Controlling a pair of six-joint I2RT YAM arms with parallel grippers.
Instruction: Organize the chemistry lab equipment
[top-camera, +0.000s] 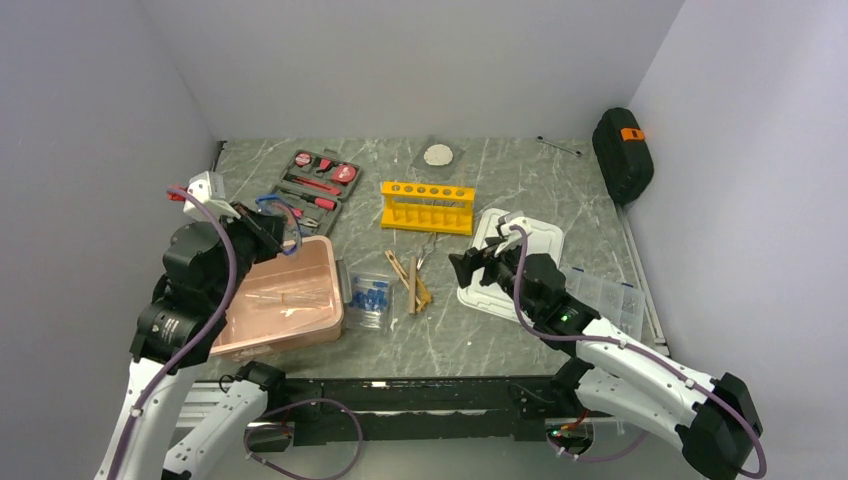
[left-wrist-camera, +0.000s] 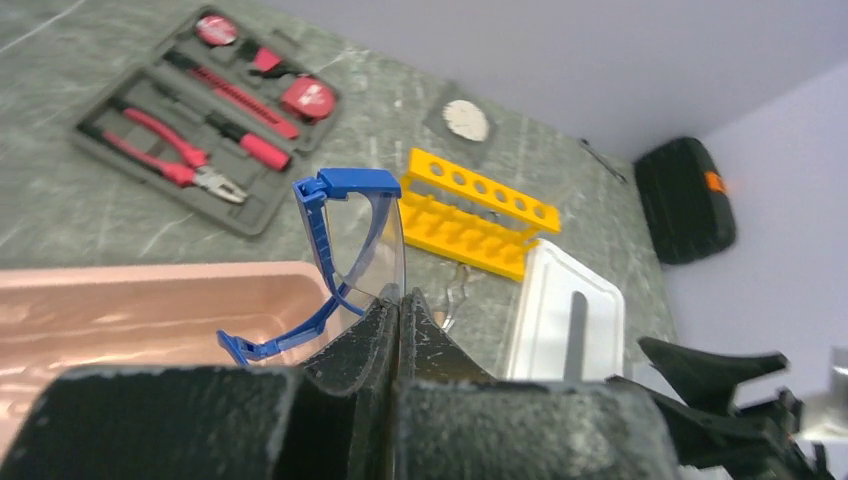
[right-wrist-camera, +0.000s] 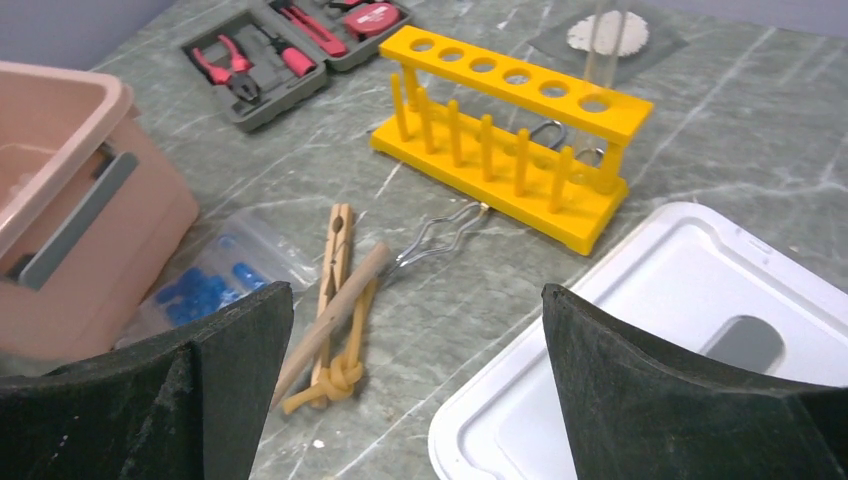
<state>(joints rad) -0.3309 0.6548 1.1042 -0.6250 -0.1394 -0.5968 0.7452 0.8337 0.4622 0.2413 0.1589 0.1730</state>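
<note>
Left gripper (left-wrist-camera: 398, 300) is clenched on the safety glasses (left-wrist-camera: 347, 184), the lens edge lost between its fingers. Right gripper (right-wrist-camera: 415, 295) is spread wide, grasping nothing. Wooden clamps (right-wrist-camera: 340, 245) lie on the table beyond its fingers, which partly hide the bag of tubes (right-wrist-camera: 215, 285).

Nothing I can read anywhere on the bench right now. The red tape measure (left-wrist-camera: 305, 97) in the tool kit (left-wrist-camera: 160, 187) shows a pale patch on its face, too blurred to make out. The orange tab (top-camera: 631, 133) on the black case (top-camera: 620, 165) is too small to show any lettering.
</note>
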